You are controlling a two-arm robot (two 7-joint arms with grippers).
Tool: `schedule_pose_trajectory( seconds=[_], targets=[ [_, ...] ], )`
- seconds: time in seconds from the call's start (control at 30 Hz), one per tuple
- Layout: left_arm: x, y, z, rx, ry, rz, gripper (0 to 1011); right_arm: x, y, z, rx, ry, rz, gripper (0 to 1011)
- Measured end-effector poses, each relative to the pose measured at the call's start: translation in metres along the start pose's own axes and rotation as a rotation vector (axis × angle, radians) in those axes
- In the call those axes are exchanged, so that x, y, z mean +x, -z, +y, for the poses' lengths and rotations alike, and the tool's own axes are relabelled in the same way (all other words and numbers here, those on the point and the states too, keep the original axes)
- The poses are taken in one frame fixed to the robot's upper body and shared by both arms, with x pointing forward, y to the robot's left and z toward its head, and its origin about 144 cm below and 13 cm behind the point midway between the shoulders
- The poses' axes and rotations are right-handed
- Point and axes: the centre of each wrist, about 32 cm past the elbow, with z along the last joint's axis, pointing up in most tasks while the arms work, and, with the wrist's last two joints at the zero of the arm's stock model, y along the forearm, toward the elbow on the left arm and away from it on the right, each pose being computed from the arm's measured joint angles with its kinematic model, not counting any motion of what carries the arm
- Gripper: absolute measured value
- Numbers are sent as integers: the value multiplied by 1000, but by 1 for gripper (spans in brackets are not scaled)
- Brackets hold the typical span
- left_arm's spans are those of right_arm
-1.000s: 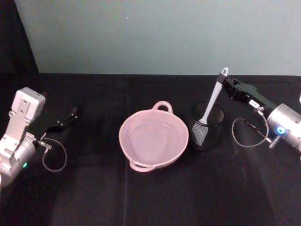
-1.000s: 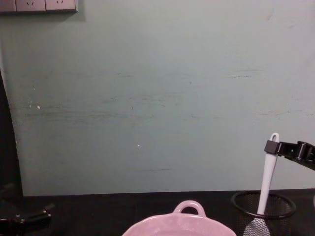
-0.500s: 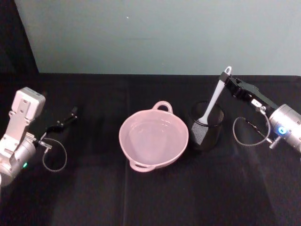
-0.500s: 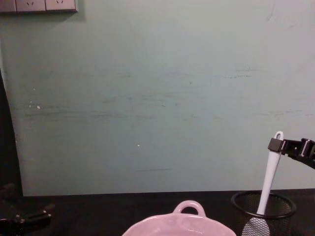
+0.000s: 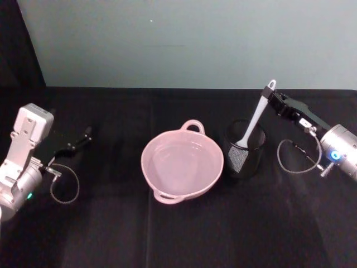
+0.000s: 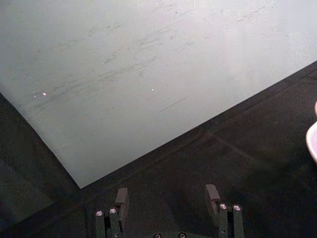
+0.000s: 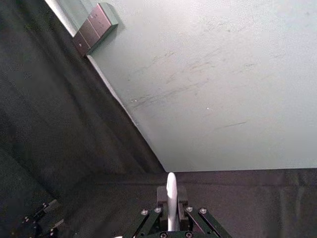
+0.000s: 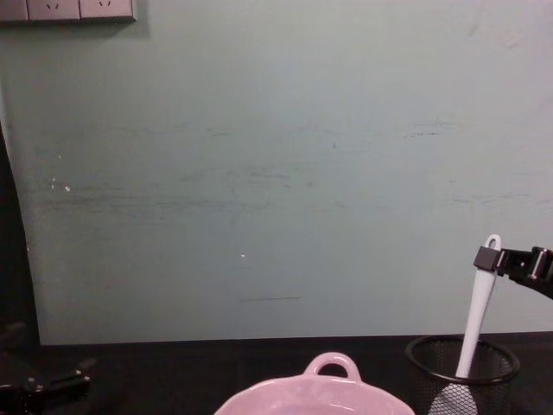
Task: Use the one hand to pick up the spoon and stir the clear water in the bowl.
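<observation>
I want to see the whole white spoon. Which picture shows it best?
The head view: the spoon shows from its holed end, pinched by the right gripper, down to its blade inside the black mesh cup. The chest view shows its side; the right wrist view shows its handle tip.

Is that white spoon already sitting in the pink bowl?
No, the spoon stands in the black mesh cup beside the bowl, its handle held by the right gripper.

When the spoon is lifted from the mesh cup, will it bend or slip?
The spoon looks like stiff, light plastic, so it probably stays straight. The right gripper pinches only its slim handle tip, so it may pivot. Its blade could catch the mesh cup.
</observation>
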Motion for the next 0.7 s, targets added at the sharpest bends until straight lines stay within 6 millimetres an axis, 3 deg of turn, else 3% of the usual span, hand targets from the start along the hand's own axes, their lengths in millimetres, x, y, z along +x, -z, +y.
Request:
schedule_pose_trajectory(
  seconds=[0.47,0.7],
  targets=[
    [0,0,0,0,0,0,1011,4,6,1,-2,-1,12,113],
    [0,0,0,0,0,0,1011,3,5,0,3,14,6,329]
  ],
)
